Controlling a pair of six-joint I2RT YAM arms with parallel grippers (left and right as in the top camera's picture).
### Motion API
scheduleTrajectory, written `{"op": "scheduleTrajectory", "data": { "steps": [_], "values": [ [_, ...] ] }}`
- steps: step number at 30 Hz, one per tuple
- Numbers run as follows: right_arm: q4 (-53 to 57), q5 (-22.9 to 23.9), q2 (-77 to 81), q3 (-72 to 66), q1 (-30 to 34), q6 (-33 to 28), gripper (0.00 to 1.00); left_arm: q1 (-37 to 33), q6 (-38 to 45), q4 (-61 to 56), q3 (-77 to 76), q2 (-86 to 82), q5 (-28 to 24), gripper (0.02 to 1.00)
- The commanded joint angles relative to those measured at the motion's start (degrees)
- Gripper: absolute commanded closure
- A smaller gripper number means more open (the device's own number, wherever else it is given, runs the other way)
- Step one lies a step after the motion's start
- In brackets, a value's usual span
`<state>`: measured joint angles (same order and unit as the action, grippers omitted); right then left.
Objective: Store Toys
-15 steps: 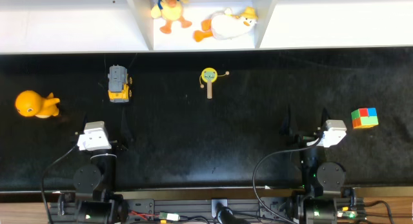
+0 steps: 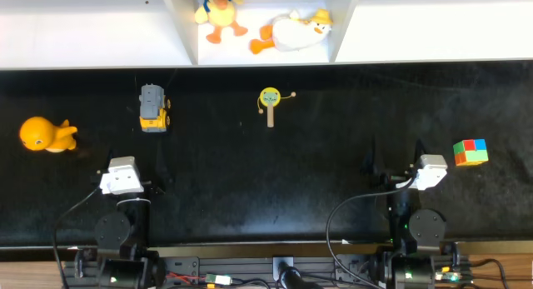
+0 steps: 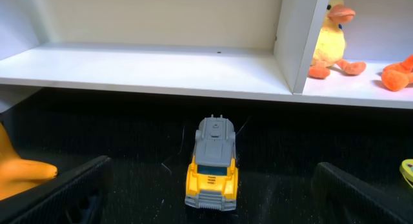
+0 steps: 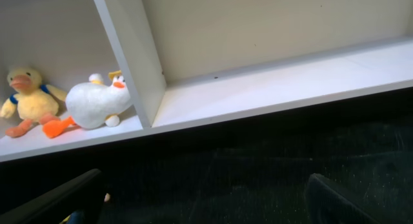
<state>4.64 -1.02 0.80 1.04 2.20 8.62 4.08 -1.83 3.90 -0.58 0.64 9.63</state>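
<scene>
A black, matte, faintly textured worktop (image 2: 333, 164) spreads across the scene, marked with pale scuffs. Along its far edge stands a low white shelf unit (image 2: 433, 39) with a smooth flat floor, split into three open compartments by two upright white divider panels (image 2: 185, 22). The thick front lip of the shelf floor sits just above the worktop. The unit's plain off-white back panel (image 3: 161, 14) is evenly lit, with soft shadow gathering beside the dividers.
</scene>
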Motion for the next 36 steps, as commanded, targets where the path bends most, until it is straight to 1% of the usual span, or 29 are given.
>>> {"op": "scheduleTrajectory", "data": {
  "steps": [1, 22, 24, 36],
  "values": [
    [-0.2, 0.61, -0.59, -0.76, -0.31, 0.2, 0.005, -0.26, -1.25, 0.24, 0.09, -0.48, -0.37, 0.02],
    [-0.2, 0.61, -0.59, -0.76, -0.31, 0.17, 0.005, -0.26, -1.25, 0.24, 0.09, -0.48, -0.35, 0.02],
    [-0.2, 0.61, -0.59, -0.76, -0.31, 0.17, 0.005, -0.26, -1.25, 0.07, 0.09, -0.48, 0.72, 0.02],
    [-0.2, 0.61, -0.59, -0.76, -0.31, 0.2, 0.005, -0.26, -1.25, 0.11, 0.09, -0.48, 0.74, 0.02]
  ]
}}
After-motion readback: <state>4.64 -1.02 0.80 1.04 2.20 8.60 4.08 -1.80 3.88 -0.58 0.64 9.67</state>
